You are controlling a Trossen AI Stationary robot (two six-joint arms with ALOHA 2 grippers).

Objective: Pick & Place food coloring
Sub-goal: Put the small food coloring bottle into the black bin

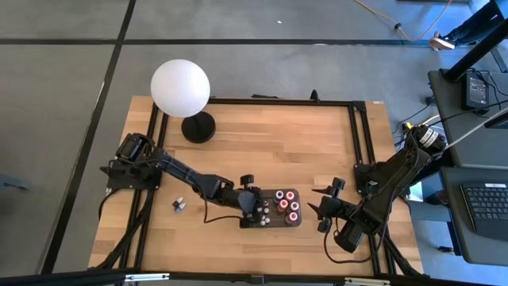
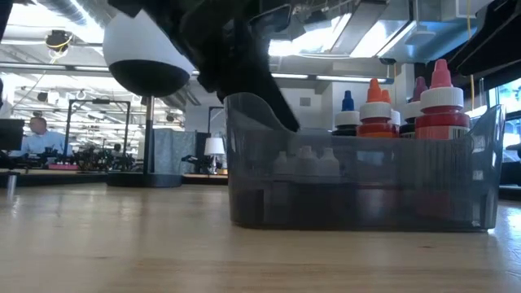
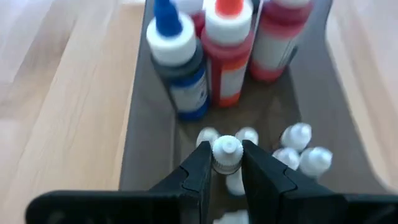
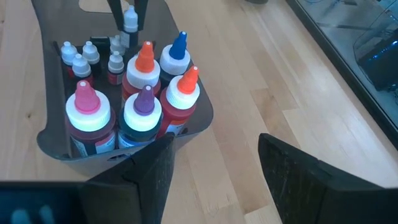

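A dark grey tray [image 1: 248,224] sits near the table's near edge, between the two arms. In it stand larger dropper bottles [image 4: 144,102] with pink, purple, orange and blue tips, and several tiny white-capped food coloring bottles [image 4: 79,62]. My left gripper [image 1: 252,204] reaches down into the tray's left end and is shut on one tiny bottle [image 3: 226,152]. Two more tiny bottles [image 1: 178,205] stand on the wood left of the tray. My right gripper [image 1: 325,203] waits open to the right of the tray, touching nothing. My left gripper pinches one tiny food coloring bottle between its two fingers [image 3: 198,171], just below the white cap [image 3: 226,148]. The fingers come from above, slanting down from the table's left. The bottle stands upright, its cap above the neighbouring small caps; the fingers hide its lower end.
A big white globe lamp [image 1: 180,87] on a black base [image 1: 198,127] stands at the table's far left. The table is ringed by a black frame [image 1: 357,135]. Bare wood lies far of the tray and between the tray and the loose bottles. People and desks show beyond the table.
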